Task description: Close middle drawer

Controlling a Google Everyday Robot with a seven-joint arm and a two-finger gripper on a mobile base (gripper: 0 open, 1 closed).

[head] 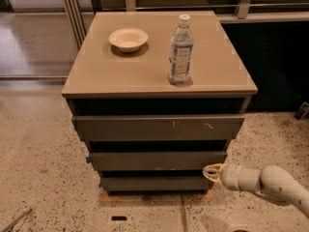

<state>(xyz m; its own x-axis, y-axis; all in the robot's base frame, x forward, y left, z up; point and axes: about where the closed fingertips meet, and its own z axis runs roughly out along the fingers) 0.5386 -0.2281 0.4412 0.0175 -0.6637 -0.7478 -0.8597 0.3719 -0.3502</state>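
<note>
The middle drawer (157,160) is the plain grey-brown front between the scratched top front (159,127) and the narrow bottom front (154,183). It stands slightly out from the cabinet, with a dark gap above it. My gripper (210,172) comes in from the lower right on a pale arm. It sits at the drawer stack's right side, just below the middle drawer's right corner and level with the gap above the bottom front.
A cream bowl (128,38) and a clear water bottle (181,51) stand on the tan cabinet top (96,71). Speckled floor (38,178) surrounds the cabinet. A dark wall panel (275,62) stands at the right, metal rails at the back left.
</note>
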